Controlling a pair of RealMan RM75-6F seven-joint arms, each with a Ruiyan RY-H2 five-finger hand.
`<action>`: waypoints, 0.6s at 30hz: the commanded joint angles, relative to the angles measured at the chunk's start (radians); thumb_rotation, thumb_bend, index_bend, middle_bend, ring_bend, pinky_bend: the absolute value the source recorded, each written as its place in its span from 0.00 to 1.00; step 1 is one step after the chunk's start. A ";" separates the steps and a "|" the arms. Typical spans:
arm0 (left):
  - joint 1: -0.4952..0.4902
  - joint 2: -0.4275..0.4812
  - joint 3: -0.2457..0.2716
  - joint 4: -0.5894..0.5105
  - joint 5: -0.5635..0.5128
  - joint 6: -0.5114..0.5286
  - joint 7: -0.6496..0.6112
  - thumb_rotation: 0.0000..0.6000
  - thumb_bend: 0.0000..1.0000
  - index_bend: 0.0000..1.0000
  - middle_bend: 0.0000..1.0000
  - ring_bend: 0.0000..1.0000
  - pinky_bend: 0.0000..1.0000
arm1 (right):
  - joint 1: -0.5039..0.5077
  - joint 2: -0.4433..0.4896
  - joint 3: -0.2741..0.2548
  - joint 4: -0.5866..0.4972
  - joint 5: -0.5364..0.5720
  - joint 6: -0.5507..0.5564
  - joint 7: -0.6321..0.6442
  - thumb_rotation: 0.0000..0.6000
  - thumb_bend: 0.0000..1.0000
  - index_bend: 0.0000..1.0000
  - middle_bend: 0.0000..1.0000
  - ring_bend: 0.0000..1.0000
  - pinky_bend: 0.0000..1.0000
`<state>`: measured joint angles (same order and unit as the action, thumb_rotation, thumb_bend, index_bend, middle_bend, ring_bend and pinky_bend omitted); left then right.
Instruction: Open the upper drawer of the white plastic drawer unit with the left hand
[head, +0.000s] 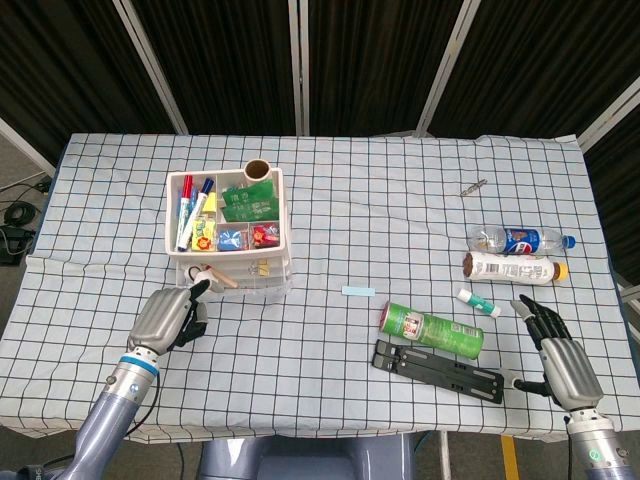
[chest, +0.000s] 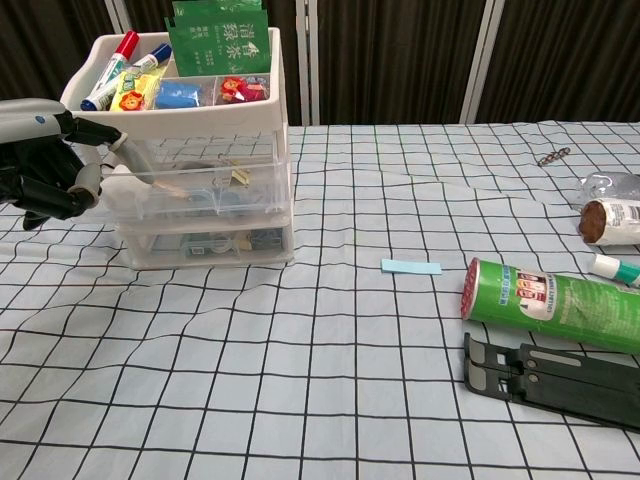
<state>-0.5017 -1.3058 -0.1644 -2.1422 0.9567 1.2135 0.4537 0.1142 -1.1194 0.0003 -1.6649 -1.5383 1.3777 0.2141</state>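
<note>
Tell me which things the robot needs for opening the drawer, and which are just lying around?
Needed: left hand, hooked on the upper drawer of the drawer unit; the drawer is partly pulled out.

Lying around: green can, black stand, two bottles, blue slip, markers in the top tray. The right hand rests apart, holding nothing.

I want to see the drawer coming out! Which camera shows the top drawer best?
The chest view: it faces the upper drawer side-on, showing its clear front and the left hand at its edge. The head view looks down, so only the drawer's pulled-out strip shows under the top tray.
</note>
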 joint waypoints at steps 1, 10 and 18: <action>-0.001 0.014 0.015 -0.012 0.010 -0.007 0.000 1.00 0.92 0.36 0.88 0.80 0.71 | 0.000 0.000 0.000 0.000 0.000 0.000 0.000 1.00 0.11 0.01 0.00 0.00 0.00; 0.005 0.034 0.053 -0.040 0.056 0.001 -0.003 1.00 0.92 0.45 0.88 0.80 0.71 | 0.000 0.001 0.000 0.000 0.000 0.000 0.000 1.00 0.11 0.01 0.00 0.00 0.00; 0.006 0.038 0.067 -0.040 0.064 0.003 -0.009 1.00 0.92 0.38 0.88 0.80 0.71 | -0.001 0.002 0.000 -0.002 0.000 0.001 0.002 1.00 0.11 0.01 0.00 0.00 0.00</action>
<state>-0.4955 -1.2678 -0.0975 -2.1824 1.0211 1.2168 0.4454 0.1134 -1.1173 0.0003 -1.6664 -1.5384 1.3792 0.2165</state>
